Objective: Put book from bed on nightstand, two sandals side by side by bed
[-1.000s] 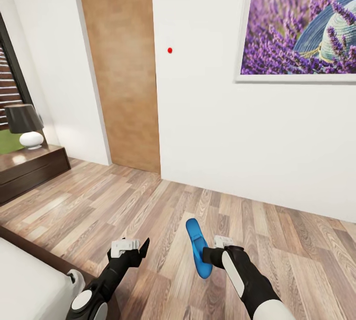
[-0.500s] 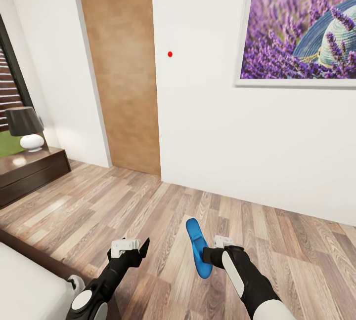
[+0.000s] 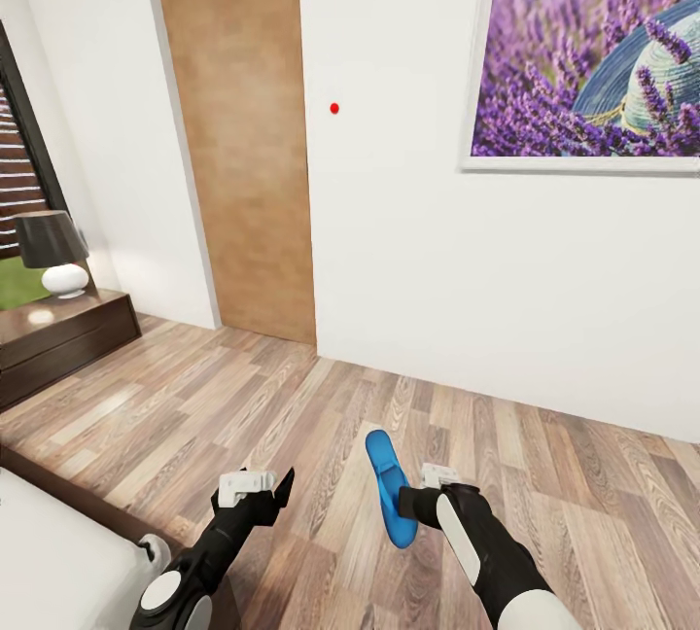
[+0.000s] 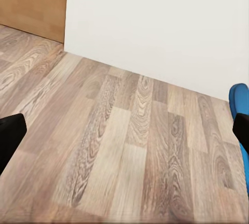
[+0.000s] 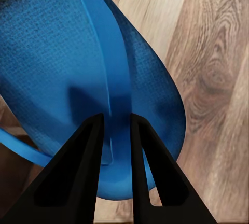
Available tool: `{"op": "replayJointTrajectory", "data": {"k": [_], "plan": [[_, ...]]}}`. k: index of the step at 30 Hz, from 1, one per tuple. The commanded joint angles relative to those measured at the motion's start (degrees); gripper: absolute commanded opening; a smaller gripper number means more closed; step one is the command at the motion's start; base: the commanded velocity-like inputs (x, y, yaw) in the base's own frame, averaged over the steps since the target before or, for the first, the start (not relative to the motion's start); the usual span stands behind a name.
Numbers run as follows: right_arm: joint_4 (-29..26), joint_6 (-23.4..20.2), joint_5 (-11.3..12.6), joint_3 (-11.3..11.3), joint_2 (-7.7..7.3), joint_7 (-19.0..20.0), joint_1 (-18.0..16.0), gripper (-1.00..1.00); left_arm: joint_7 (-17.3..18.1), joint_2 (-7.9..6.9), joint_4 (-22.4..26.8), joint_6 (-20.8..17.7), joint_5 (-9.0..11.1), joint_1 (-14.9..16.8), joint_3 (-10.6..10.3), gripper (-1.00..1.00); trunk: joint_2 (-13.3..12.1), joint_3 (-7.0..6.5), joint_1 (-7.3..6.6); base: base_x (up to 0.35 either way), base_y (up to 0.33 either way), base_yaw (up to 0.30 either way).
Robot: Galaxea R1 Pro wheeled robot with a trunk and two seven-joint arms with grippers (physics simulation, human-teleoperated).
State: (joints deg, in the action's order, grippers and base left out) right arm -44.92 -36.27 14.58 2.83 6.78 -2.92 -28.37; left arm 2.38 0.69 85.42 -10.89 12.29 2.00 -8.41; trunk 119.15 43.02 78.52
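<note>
While right gripper [image 5: 115, 125] pinched blue sandal [image 3: 389, 484] by strap above wood floor [image 3: 292, 406], left gripper [image 3: 258, 486] apparently spread, empty.

No text, label, brand, number or sign can be read in these pictures. The framed lavender picture [image 3: 586, 47] on the white wall carries no writing, and the blue sandal [image 3: 389, 486] shows no mark or logo. The small red dot [image 3: 334, 108] on the wall is plain.
</note>
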Motion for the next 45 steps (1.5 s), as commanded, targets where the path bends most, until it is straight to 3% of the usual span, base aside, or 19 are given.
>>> {"op": "replayJointTrajectory", "data": {"k": [1,22,45], "plan": [[-0.11,-0.23,0.47,0.08,-0.02,-0.24,-0.02,-1.00,0.17,0.02,0.04,-0.36,0.54,0.02,0.06,1.00,0.03,0.06,-0.02,-0.081,0.000,0.000],[-0.12,-0.28,0.53,0.14,-0.02,-0.24,-0.04,-1.00,0.17,0.01,0.03,-0.36,0.54,0.02,-0.03,1.00,0.03,0.05,-0.02,-0.102,0.000,-0.009],[-0.04,-0.28,0.53,-0.01,-0.03,-0.26,-0.03,-1.00,0.17,0.02,0.09,-0.36,0.54,0.02,-0.03,1.00,0.03,0.05,-0.02,0.000,0.000,-0.270]]}}
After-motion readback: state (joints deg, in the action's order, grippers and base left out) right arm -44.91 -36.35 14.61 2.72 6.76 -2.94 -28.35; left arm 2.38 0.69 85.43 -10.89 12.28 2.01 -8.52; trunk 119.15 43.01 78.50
